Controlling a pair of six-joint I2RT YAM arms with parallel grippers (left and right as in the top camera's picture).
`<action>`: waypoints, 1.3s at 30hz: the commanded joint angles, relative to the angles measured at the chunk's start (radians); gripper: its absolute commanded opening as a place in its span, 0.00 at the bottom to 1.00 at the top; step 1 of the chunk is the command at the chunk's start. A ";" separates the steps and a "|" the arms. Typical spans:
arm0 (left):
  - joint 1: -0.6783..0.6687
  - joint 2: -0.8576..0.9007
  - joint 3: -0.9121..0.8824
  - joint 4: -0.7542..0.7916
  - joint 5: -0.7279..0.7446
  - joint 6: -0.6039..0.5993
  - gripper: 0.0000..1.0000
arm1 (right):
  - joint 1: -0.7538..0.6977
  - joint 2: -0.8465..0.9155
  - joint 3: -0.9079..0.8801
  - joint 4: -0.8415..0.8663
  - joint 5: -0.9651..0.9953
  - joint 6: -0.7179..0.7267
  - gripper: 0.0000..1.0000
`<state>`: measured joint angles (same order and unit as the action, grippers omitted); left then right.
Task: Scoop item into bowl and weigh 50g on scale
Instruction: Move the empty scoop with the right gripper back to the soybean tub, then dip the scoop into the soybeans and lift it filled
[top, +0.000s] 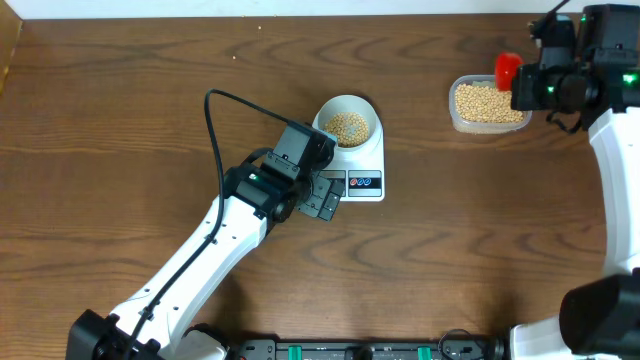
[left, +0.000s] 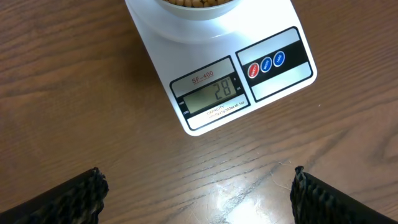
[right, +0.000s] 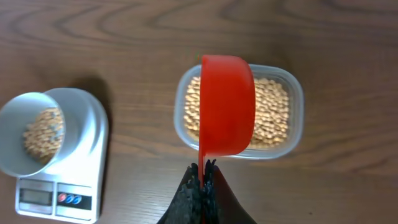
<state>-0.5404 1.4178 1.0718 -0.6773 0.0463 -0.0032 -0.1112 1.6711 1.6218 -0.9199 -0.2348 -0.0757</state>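
Task partly done. The bowl (top: 348, 125) sits on the scale (top: 362, 172), toward its 12 o'clock end, and holds a shallow heap of beans (top: 347, 127). The display (left: 214, 94) reads 28, so I judge about half of the fifty-gram target is in and more scooping is left. The beans are small, round, tan-yellow and loose, lying well below the rim. The remaining stock fills a clear tub (top: 487, 104) on the bench at 3 o'clock of the scale, well apart. The right gripper (right: 203, 177) is clamped on the handle of a red scoop (right: 227, 102) over the tub; whether the scoop is loaded cannot be seen. The left gripper (top: 326, 198) stands wide open and empty, at 7 o'clock of the scale.
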 joint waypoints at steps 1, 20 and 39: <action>0.003 0.008 -0.006 -0.003 -0.002 -0.005 0.96 | -0.014 0.055 0.003 0.001 0.001 0.015 0.01; 0.003 0.008 -0.006 -0.003 -0.002 -0.005 0.96 | -0.011 0.296 0.003 0.053 0.145 0.016 0.01; 0.003 0.008 -0.006 -0.003 -0.002 -0.005 0.96 | -0.021 0.340 0.003 0.076 -0.221 0.050 0.01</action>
<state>-0.5404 1.4178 1.0718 -0.6773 0.0467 -0.0032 -0.1215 1.9968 1.6215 -0.8433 -0.3672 -0.0559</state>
